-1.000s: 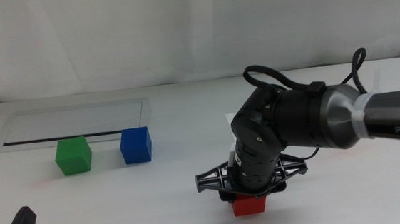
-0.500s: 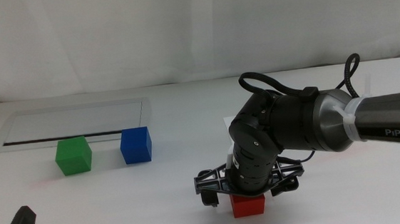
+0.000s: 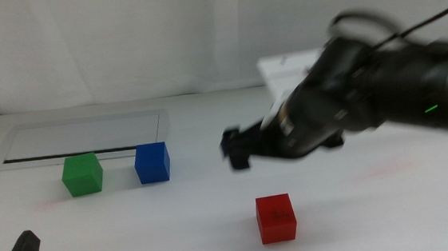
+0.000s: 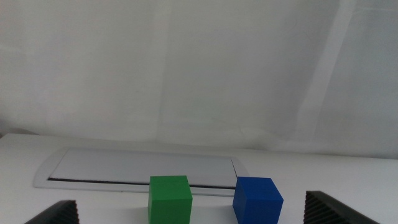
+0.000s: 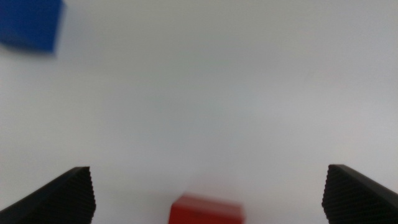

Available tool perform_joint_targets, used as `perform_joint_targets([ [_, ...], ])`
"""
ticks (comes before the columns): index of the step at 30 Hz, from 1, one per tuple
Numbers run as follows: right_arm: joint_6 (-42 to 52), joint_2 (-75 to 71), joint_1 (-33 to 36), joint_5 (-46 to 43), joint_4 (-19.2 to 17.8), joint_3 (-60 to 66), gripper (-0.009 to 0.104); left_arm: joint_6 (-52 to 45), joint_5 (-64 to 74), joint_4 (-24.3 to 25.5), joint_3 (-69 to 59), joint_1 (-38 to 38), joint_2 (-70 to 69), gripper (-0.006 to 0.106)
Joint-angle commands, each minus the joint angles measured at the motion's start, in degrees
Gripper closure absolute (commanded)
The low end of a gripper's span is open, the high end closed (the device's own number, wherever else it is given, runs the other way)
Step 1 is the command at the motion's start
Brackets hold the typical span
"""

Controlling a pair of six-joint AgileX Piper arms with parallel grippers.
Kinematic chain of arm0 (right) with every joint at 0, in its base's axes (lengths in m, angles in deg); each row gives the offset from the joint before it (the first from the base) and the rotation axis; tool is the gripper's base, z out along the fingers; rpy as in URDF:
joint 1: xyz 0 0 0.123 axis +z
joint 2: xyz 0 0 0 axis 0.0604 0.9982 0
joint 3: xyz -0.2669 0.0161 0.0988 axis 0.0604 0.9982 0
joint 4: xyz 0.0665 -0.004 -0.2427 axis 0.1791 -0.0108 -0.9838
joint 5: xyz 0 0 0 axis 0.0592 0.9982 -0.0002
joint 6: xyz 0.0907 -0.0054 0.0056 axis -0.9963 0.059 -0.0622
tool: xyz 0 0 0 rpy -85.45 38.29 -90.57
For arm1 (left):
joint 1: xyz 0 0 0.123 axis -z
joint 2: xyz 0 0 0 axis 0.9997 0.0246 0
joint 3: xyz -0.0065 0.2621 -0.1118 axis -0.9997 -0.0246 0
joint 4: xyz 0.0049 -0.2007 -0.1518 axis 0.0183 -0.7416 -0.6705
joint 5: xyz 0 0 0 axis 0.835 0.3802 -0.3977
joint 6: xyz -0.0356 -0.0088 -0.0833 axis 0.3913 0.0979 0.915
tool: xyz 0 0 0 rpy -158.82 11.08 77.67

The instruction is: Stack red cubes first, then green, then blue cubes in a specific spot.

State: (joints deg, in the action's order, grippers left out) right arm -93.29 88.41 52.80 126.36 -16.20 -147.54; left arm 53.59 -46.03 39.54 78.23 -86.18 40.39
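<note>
– Red cube? 
– Alone on bare white table, near front edge, nothing touching it.
– R gripper? 
– Above it, blurred, jaws wide apart, holding nothing.
– Others? 
– Green cube & blue cube side by side by grey tray. L gripper low at front corner, jaws apart.

The right gripper, set down over the red cube at the lower centre of the middle view a second ago, is now lifted clear toward the centre right, blurred. The cube is released and fully exposed on the table, jaws spread wide.
</note>
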Motion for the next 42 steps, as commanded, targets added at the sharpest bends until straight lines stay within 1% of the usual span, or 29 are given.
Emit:
perform_joint_targets([
  [1, 4.48, -3.75, -2.48, -1.15, -0.9, 0.03, -0.008, 0.51, -0.74, -0.53, -2.31, 0.41, 0.35, 0.01],
  [4, 10.11, -8.38, -5.83, -0.18, -0.44, 0.03, -0.008, 0.51, -0.74, -0.53, -2.31, 0.41, 0.35, 0.01],
  [7, 18.61, -13.49, -8.52, 2.57, -0.44, 0.03, -0.007, 0.51, -0.74, -0.53, -2.31, 0.41, 0.35, 0.013],
  [9, 24.85, -17.39, -8.98, 5.88, -0.44, 0.03, -0.007, 0.51, -0.74, -0.53, -2.31, 0.41, 0.35, 0.013],
  [11, 28.23, -21.38, -8.98, 9.68, -0.24, 0.14, -0.007, 0.51, -1.2, -0.53, -2.31, 0.41, 0.35, 0.013],
  [12, 30.88, -25.22, -8.86, 12.37, 1.45, 0.64, -0.007, 1.89, -1.2, -0.53, -2.31, 0.41, 0.35, 0.013],
  [15, 33.95, -32.56, -8.86, 12.86, 4.98, 4.15, -0.007, 3.23, -0.86, -0.53, -2.31, 0.41, 0.35, 0.013],
  [19, 37.67, -42.6, -8.86, 14.49, 11.55, 10.76, -0.007, 3.55, -0.61, -0.53, -2.31, 0.41, 0.35, 0.013],
  [20, 37.68, -45.01, -8.86, 14.46, 12.31, 12.45, -0.007, 3.55, -0.61, -0.53, -2.31, 0.41, 0.35, 0.013],
  [23, 37.68, -51.35, -8.86, 13.53, 12.42, 16.21, -0.007, 4.35, -0.61, -0.53, -2.08, 0.41, 0.35, 0.013],
  [25, 37.68, -55.24, -8.86, 13.25, 11.33, 18.16, -0.007, 5.52, 0.21, -0.53, -1.1, 0.41, 0.46, 0.013],
  [28, 37.23, -57.43, -8.86, 13.36, 10.97, 18.56, -0.007, 8.93, 3.41, -0.53, 2.28, 0.41, 0.69, 0.013],
  [31, 37.23, -57.94, -8.86, 13.36, 10.97, 18.56, -0.007, 8.99, 9.61, -0.53, 7.74, 0.41, 1.48, 0.013],
  [33, 37.23, -57.94, -8.86, 13.13, 10.97, 18.56, -0.007, 6.8, 16.18, -0.53, 11.97, 0.41, 2.53, 0.013],
  [35, 37.23, -57.94, -8.86, 12.66, 10.97, 18.56, -0.007, 1.3, 22.99, -0.53, 18.4, 0.41, 4.8, 0.013],
  [36, 37.23, -57.94, -8.86, 12.57, 10.97, 18.56, -0.007, 0.33, 24.75, -0.53, 20.57, 0.41, 5.84, 0.013],
  [42, 37.23, -57.94, -8.86, 11.92, 10.97, 18.56, -0.007, 0.34, 33.52, -0.53, 32.64, 0.41, 14.88, 0.014],
])
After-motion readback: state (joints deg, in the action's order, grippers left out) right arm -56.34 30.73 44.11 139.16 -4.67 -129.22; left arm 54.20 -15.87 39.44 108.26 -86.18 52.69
